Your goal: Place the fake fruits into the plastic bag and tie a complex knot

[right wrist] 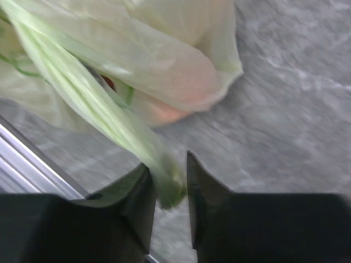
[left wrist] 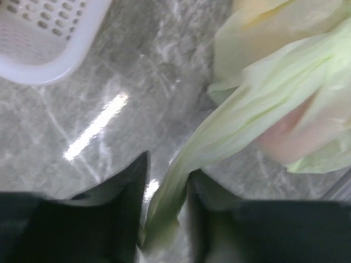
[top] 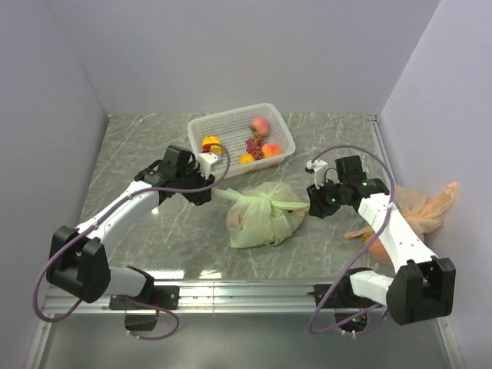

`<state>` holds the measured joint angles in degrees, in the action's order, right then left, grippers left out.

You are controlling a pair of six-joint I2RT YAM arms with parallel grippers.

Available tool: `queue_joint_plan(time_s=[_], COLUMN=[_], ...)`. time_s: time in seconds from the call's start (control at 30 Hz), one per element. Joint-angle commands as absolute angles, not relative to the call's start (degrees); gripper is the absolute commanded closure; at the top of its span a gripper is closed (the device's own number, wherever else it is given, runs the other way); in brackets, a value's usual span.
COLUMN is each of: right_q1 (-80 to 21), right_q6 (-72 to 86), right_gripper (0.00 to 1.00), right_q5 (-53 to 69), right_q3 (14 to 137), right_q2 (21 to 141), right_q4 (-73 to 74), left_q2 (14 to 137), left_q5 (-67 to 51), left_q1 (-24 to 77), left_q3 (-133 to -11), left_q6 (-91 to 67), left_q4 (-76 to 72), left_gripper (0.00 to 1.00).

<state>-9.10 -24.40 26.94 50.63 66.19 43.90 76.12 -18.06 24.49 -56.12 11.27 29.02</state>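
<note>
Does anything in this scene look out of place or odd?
Yes. Several fake fruits lie in the white basket, yet the pale green bag already has its knot, with the left claw and right claw each pinching a handle end. A peach-orange bag lies crumpled at the right edge of the table.

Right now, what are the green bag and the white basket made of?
The pale green translucent bag looks like thin plastic film: it crinkles and pink shows through. The white lattice basket looks like hard, smooth moulded plastic with regular holes.
</note>
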Motion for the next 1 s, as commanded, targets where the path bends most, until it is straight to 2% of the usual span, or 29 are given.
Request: queue_joint_plan(time_s=[0.0, 0.03, 0.1, 0.13, 0.17, 0.3, 0.43, 0.67, 0.8, 0.97], right_q1=[-8.35, -8.35, -8.26, -8.26, -8.26, -7.65, -3.71, 10.62, 11.60, 11.51], right_q6=[-24.09, -23.65, -21.55, -20.75, -19.87, -12.86, -6.69, 3.07, 1.51, 0.53], right_gripper=[0.57, 0.47, 0.32, 0.30, 0.27, 0.17, 0.15, 0.15, 0.14, 0.14], right_q5=[23.72, 25.91, 27.85, 28.82, 30.22, 32.87, 36.20, 39.72, 36.83, 33.14], right_q3=[54.48, 56.41, 58.18, 59.92, 60.64, 63.54, 65.29, 68.55, 67.42, 62.16], right_q2=[65.48, 65.30, 64.17, 63.64, 62.94, 57.85, 55.81, 66.08, 71.88, 72.86], right_q4=[46.92, 47.54, 48.60, 49.04, 49.13, 48.00, 45.71, 45.00, 42.98, 40.88], left_q2=[76.82, 76.56, 75.85, 74.89, 74.27, 71.81, 69.79, 71.80, 73.83, 73.04], left_q5=[-18.62, -21.42, -24.07, -25.30, -27.57, -30.23, -33.39, -30.94, -27.35, -24.79], left_q1=[22.59, 22.59, 22.59, 22.59, 22.59, 21.89, 17.94, 7.23, 4.40, 2.55], left_q3=[-61.51, -62.31, -64.59, -65.30, -66.61, -70.22, -73.21, -79.80, -78.49, -71.65], left_q6=[11.34, 10.38, 7.13, 5.99, 4.76, -2.43, -8.78, -11.78, -10.99, -9.76], left_q4=[32.69, 33.22, 34.10, 34.54, 35.06, 37.78, 37.88, 40.77, 43.76, 42.81], left_gripper=[0.51, 0.30, 0.12, 0.09, 0.02, 0.01, 0.01, 0.01, 0.01, 0.01])
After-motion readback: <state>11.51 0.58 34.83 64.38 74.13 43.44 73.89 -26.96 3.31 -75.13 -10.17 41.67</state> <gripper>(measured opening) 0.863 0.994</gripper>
